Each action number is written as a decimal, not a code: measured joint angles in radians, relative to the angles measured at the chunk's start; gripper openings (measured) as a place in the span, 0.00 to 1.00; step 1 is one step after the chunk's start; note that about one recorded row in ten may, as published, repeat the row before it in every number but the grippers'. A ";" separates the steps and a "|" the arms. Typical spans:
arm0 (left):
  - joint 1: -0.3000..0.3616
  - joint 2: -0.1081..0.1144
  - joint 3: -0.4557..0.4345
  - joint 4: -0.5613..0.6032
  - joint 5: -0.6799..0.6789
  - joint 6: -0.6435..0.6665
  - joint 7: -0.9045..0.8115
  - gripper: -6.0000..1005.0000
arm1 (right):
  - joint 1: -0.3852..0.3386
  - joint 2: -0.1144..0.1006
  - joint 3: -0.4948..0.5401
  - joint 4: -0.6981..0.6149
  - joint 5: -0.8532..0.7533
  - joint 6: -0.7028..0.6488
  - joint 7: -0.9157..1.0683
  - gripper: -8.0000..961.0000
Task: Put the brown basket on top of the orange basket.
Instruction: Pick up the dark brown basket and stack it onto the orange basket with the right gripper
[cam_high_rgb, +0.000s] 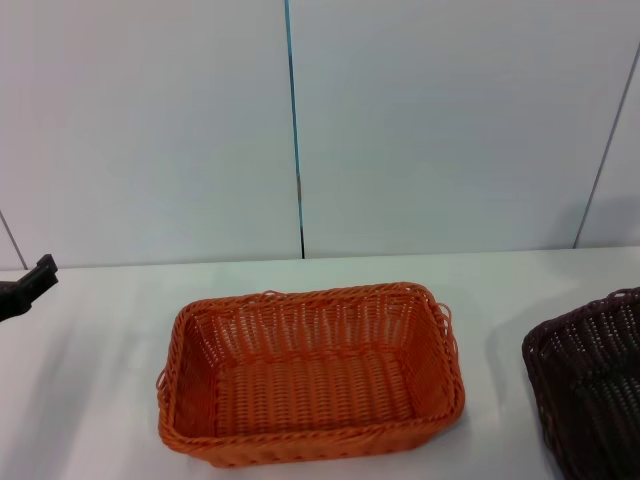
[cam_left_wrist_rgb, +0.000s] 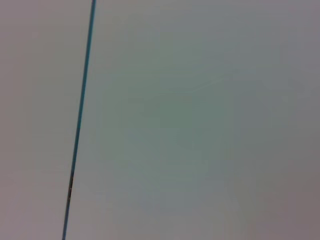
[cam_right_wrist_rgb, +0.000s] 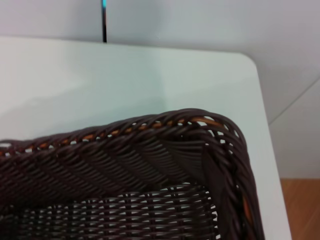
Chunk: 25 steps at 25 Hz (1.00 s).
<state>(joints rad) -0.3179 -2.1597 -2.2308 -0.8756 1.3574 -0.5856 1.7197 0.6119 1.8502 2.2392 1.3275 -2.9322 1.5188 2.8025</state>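
The orange basket (cam_high_rgb: 310, 372) sits empty on the white table at the centre of the head view. The brown basket (cam_high_rgb: 590, 385) stands to its right, cut off by the picture's right edge. In the right wrist view a rounded corner of the brown basket (cam_right_wrist_rgb: 150, 170) fills the lower part, close under the camera. My right gripper shows in no view. Only a dark tip of my left gripper (cam_high_rgb: 28, 283) pokes in at the far left edge of the head view, above the table and well away from both baskets. The left wrist view shows only the wall.
The white table (cam_high_rgb: 90, 400) runs from left to right, and its rounded far corner (cam_right_wrist_rgb: 245, 60) shows in the right wrist view. A pale panelled wall with a dark seam (cam_high_rgb: 295, 130) stands behind. Wooden floor (cam_right_wrist_rgb: 300, 205) lies past the table's edge.
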 joint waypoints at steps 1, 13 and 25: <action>0.000 0.000 0.000 0.000 0.000 0.000 0.000 0.88 | 0.003 0.000 0.003 0.009 0.000 0.006 0.000 0.15; 0.004 -0.002 0.000 0.010 0.000 0.003 0.000 0.89 | 0.019 -0.013 0.042 0.125 0.001 0.098 0.001 0.15; 0.005 -0.002 0.000 0.015 0.001 0.007 0.000 0.89 | 0.071 -0.043 0.053 0.246 0.001 0.180 0.010 0.15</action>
<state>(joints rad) -0.3129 -2.1614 -2.2304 -0.8609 1.3580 -0.5785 1.7196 0.6825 1.8067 2.2927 1.5737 -2.9314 1.6985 2.8122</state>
